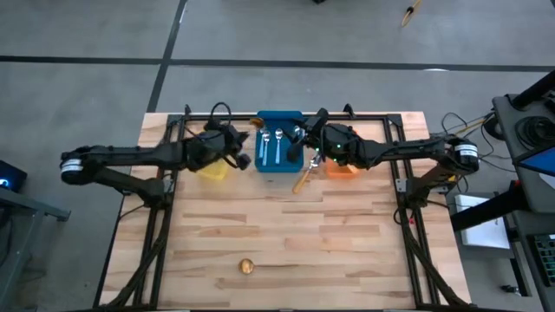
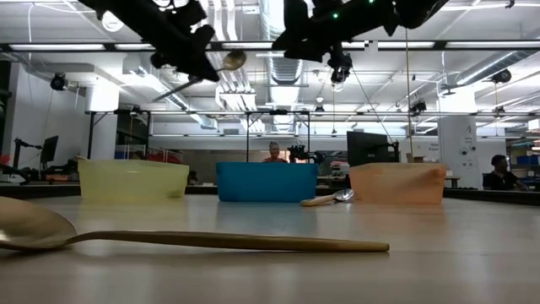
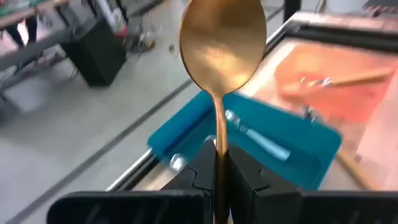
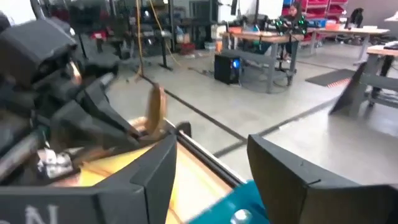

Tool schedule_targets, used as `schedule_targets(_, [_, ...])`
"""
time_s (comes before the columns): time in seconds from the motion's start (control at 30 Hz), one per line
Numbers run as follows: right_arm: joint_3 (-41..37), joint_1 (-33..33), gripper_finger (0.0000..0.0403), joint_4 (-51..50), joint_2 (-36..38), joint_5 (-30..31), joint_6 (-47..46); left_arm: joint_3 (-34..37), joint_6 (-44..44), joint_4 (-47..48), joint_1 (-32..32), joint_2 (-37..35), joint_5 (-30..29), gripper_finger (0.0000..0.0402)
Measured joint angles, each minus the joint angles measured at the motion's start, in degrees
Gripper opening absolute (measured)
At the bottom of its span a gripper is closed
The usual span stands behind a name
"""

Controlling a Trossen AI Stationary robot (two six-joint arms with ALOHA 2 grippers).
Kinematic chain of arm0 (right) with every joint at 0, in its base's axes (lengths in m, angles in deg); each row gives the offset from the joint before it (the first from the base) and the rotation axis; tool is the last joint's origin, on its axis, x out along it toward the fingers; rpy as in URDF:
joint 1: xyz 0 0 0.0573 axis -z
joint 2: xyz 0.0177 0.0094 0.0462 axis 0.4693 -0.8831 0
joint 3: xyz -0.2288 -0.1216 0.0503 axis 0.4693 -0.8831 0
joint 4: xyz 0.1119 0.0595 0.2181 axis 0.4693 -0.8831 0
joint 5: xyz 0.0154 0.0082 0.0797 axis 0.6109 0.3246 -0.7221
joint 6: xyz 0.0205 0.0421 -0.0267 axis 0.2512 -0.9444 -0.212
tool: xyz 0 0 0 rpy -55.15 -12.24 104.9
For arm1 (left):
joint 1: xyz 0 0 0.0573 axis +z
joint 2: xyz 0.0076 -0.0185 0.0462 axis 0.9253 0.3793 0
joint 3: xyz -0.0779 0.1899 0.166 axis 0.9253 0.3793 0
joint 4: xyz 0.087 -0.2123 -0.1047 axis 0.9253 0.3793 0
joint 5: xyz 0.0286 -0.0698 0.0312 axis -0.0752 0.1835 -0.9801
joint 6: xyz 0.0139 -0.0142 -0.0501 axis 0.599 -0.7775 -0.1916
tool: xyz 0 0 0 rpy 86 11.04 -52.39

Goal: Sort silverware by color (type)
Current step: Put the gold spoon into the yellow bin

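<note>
A gold spoon (image 3: pixel 222 46) is clamped by its handle in the closed left end effector (image 3: pixel 216 163), raised beside the blue bin (image 1: pixel 279 149). The right end effector (image 4: pixel 208 163) is spread, empty. Delivery is judged in hand; release over the yellow bin (image 1: pixel 211 167) is called for.

The gold spoon (image 3: pixel 221 43) clamped in the left gripper (image 3: pixel 216 163) is cut off below — its handle end is hidden between the dark fingers. On the near table the second gold spoon (image 2: pixel 169 237) loses part of its bowl at the low view's left edge. The blue bin (image 1: pixel 279 152) is partly covered by both wrists — some of its spoons can still be seen
</note>
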Motion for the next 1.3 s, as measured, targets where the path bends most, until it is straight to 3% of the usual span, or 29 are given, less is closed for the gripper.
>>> schedule_targets(0.27, [0.0, 1.0, 0.0196, -11.8, 3.4, -0.1, 4.2, -3.2, -8.5, 22.9, 1.3, -2.4, 2.7, 0.0001])
schedule_targets(0.53, [0.0, 1.4, 0.0194, -19.2, 4.7, -0.1, 12.4, -3.8, -15.4, 38.3, 2.7, -2.0, 5.0, 0.0001])
schedule_targets(0.77, [0.0, 1.4, 0.0194, -24.7, 5.7, -0.1, 14.4, -3.8, -20.8, 51.2, 8.4, -2.1, 10.8, 0.0000])
schedule_targets(1.0, [-0.8, 1.5, 0.0194, -33.0, 6.1, -0.1, 17.9, -3.8, -18.3, 53.6, 13.1, -1.9, 16.8, 0.0000])
schedule_targets(1.3, [-0.8, 1.7, 0.0194, -33.0, 6.3, -0.1, 18.6, -9.3, -12.1, 58.3, 16.6, 1.8, 19.6, 0.0000])
